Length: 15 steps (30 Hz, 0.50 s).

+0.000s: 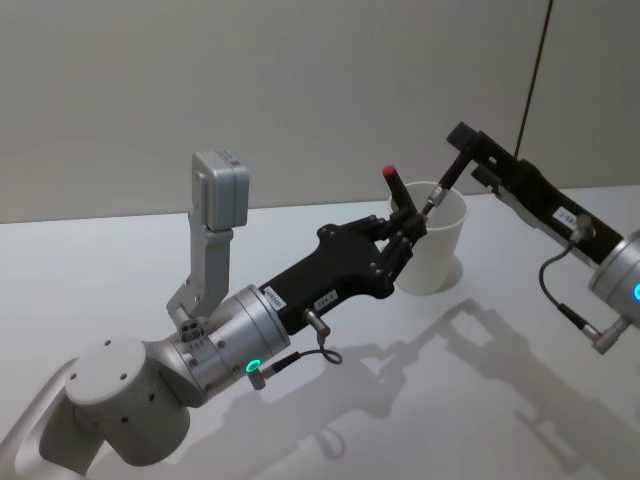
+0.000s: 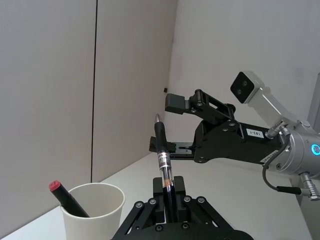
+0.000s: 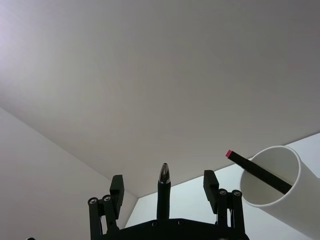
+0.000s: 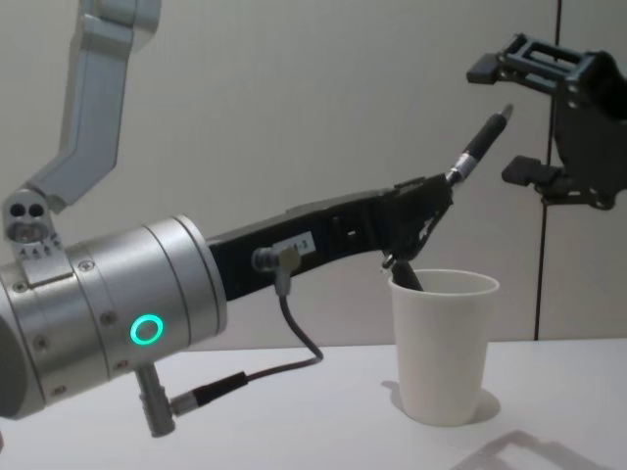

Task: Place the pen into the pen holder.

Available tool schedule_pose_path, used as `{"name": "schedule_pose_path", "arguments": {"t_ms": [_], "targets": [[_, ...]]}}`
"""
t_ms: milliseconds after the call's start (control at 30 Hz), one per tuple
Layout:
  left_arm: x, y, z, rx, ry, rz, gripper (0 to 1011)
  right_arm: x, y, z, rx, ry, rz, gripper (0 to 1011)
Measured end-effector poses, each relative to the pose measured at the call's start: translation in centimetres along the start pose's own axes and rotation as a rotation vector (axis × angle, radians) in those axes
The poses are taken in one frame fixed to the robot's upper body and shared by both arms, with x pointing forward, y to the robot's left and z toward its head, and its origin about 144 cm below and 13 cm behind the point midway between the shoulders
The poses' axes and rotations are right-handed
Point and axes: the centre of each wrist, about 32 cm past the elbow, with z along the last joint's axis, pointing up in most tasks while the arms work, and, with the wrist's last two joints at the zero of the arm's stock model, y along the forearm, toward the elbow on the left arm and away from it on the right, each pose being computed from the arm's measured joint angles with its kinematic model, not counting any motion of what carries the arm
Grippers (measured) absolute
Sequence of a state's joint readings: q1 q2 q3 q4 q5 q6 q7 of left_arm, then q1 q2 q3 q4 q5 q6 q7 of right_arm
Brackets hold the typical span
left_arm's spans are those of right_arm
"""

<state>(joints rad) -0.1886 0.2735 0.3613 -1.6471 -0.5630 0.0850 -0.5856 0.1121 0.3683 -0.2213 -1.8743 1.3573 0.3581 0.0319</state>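
My left gripper is shut on a black pen with a silver tip, holding it by its lower end. The pen slants up over the near rim of the pen holder, a white paper cup. My right gripper hovers open above the cup. The pen's tip lies between its spread fingers without touching them. A red-capped black marker leans inside the cup. The left gripper shows at the base of its wrist view, beside the cup.
The white table stretches around the cup with open room in front. A plain grey wall stands behind, with a thin dark vertical seam at the right.
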Motion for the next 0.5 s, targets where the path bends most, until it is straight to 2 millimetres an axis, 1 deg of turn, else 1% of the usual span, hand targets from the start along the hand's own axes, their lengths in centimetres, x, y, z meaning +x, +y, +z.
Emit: {"name": "schedule_pose_path", "arguments": {"t_ms": [500], "targets": [[0.0,0.0,0.0,0.000,0.000,0.000,129,-0.1,1.1,-0.4,-0.015,0.000,0.000,1001]]}}
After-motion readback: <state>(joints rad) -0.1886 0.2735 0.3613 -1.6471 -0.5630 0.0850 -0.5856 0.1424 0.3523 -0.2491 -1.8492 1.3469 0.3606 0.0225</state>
